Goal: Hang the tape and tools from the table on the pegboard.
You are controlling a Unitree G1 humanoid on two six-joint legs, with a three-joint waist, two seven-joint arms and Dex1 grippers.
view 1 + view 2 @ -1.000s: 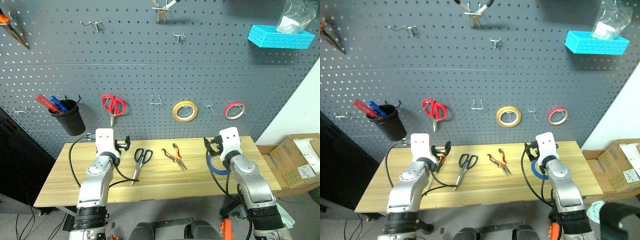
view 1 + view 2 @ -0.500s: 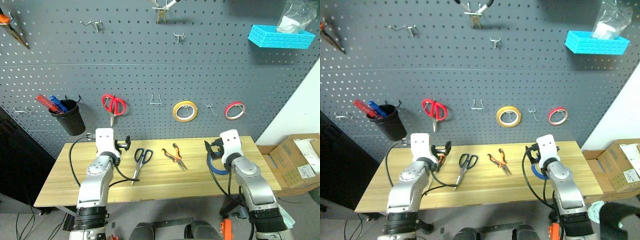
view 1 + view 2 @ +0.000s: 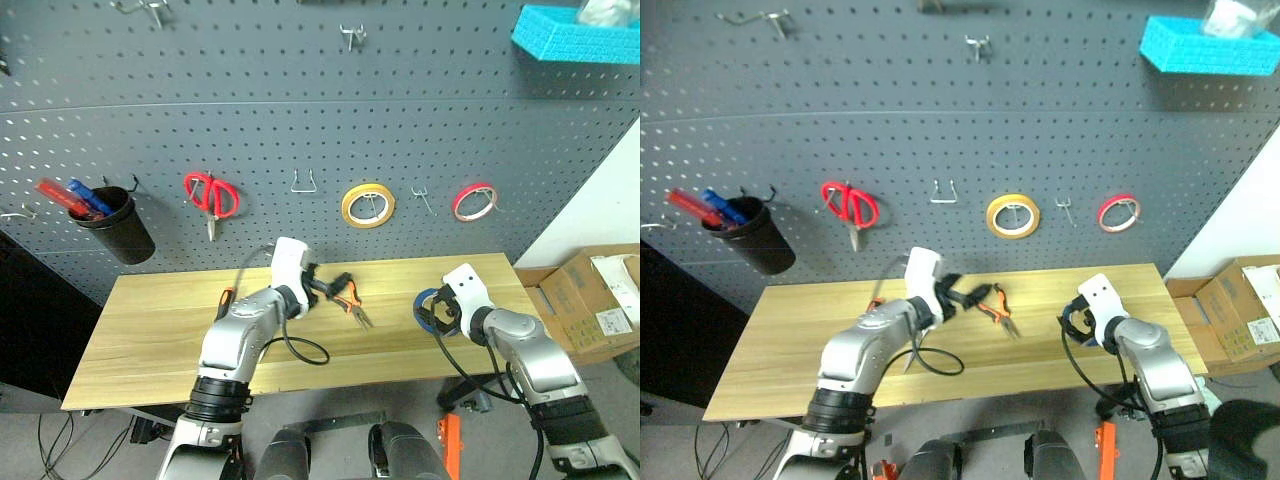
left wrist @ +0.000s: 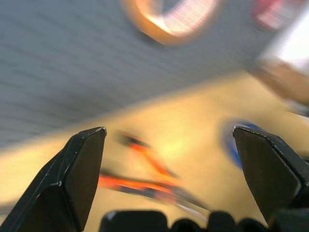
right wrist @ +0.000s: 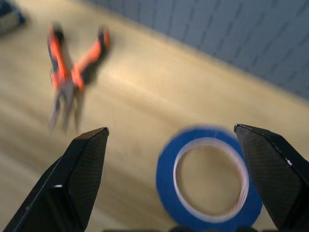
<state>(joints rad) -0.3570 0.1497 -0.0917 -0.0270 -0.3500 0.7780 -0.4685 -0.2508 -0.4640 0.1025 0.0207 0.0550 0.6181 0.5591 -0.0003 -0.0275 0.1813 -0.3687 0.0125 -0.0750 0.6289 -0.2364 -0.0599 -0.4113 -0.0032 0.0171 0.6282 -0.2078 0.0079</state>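
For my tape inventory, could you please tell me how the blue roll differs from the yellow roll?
The blue roll of tape lies flat on the wooden table; the yellow roll of tape hangs upright from a hook on the pegboard. They differ in colour. Both are rings with a wide hole.

The left arm (image 3: 255,320) lies across the middle of the table (image 3: 150,330), so the dark-handled scissors are covered and only an orange tip (image 3: 226,296) of what may be the screwdriver shows beside the forearm. In the head views the blue tape (image 3: 428,309) is half hidden behind the right gripper (image 3: 440,313), and the light blue basket (image 3: 575,38) with its clear bag is cut off by the upper edge. The left wrist view is smeared: the pliers (image 4: 145,181) read as orange streaks, and the yellow roll (image 4: 169,19) and red roll (image 4: 277,12) are cropped blurs.
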